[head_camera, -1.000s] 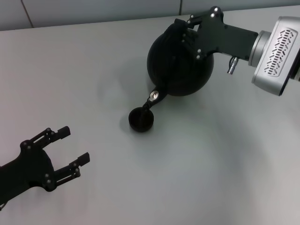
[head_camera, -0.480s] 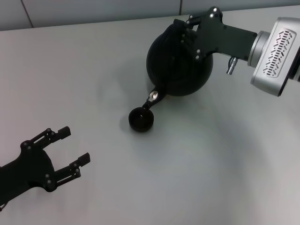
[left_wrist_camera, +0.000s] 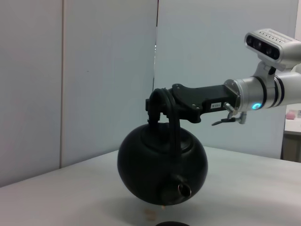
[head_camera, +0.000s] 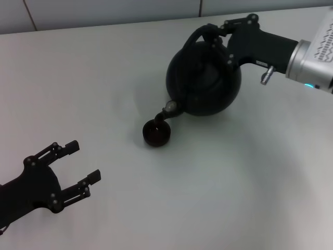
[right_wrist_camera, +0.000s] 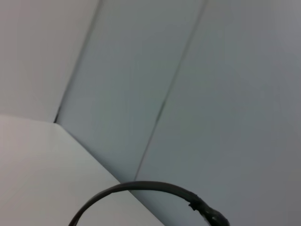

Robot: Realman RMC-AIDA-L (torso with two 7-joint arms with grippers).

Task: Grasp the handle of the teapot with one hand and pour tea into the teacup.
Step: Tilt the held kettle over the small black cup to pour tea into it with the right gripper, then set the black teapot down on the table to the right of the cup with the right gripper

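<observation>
One arm is working: the right gripper (head_camera: 221, 35), upper right of the head view, is clamped on the handle (head_camera: 200, 36), teapot (head_camera: 204, 78) lifted and tipped, spout right over the teacup (head_camera: 156, 132) at centre. Left gripper (head_camera: 73, 169) sits spread and idle, lower left. Risk: cup is tiny, so more tilt could overshoot its rim or overfill; since a second ago the pot has rolled and the cup interior looks reddish.

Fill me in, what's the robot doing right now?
The right gripper holds the teapot by its handle, lifted off the table and tilted so the spout hangs over the teacup; reddish liquid shows in the cup. The left gripper sits idle, fingers open, at the near left.
</observation>
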